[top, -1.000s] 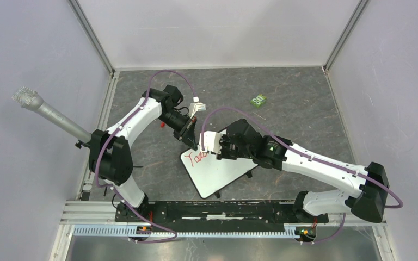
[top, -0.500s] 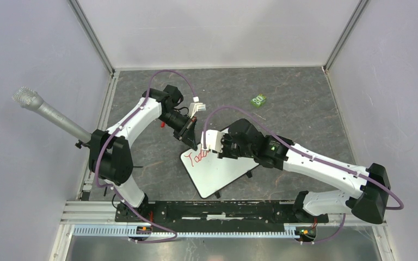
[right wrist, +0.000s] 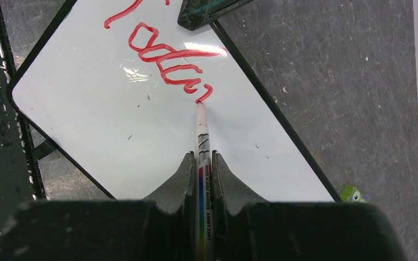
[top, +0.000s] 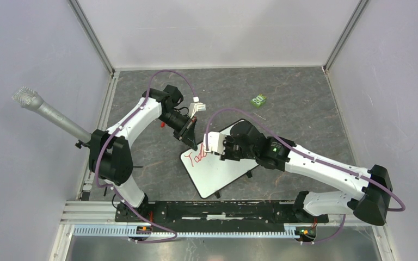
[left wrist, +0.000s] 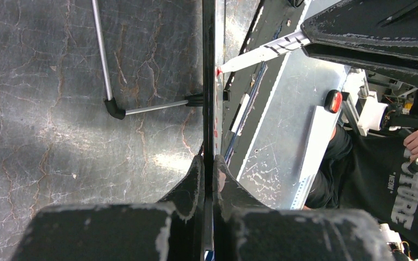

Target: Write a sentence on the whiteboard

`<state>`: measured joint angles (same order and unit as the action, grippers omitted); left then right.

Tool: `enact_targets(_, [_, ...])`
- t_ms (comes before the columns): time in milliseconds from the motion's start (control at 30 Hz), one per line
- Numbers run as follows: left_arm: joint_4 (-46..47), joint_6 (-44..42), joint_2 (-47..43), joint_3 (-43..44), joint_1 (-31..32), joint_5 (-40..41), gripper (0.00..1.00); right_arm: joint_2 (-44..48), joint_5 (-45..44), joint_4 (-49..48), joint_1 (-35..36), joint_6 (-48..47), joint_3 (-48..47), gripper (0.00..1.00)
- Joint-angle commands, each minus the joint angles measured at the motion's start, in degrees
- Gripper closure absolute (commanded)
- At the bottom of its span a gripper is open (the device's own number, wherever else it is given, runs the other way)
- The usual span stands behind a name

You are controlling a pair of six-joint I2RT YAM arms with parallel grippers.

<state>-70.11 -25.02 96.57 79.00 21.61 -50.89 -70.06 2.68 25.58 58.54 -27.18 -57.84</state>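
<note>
left jaws closed on whiteboard (right wrist: 103, 136) rim, steadying it for writing; right jaws grip marker pen (right wrist: 202, 142), tip touching the unfinished red sentence (right wrist: 166, 57).

I see white arms (top: 136, 117) with black joints and purple cables (top: 166, 72); my left hand (left wrist: 208, 168) and right hand (right wrist: 202, 163) are scuffed black.

Grey marbled table (top: 305, 109) w/ whiteboard (top: 223, 173) & small green item (top: 259, 100) on it.
</note>
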Motion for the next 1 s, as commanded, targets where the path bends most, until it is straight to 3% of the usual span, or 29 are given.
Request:
enact_targets(0, [-1.19,-1.92,-1.3,-0.06,0.4,-0.7,0.98,-0.83,-4.2,-0.33,-1.49,-0.88,-3.7,1.0])
enact_targets(400, [-1.18,-2.14,-1.06,-0.16,0.41,-0.7,0.98,-2.02,-3.33,-0.42,-2.98,-1.61,-4.92,1.0])
enact_targets(967, [-1.2,-2.13,-1.17,-0.12,0.43,-0.65,0.98,0.63,1.51,2.32,-1.8,-1.03,1.34,1.0])
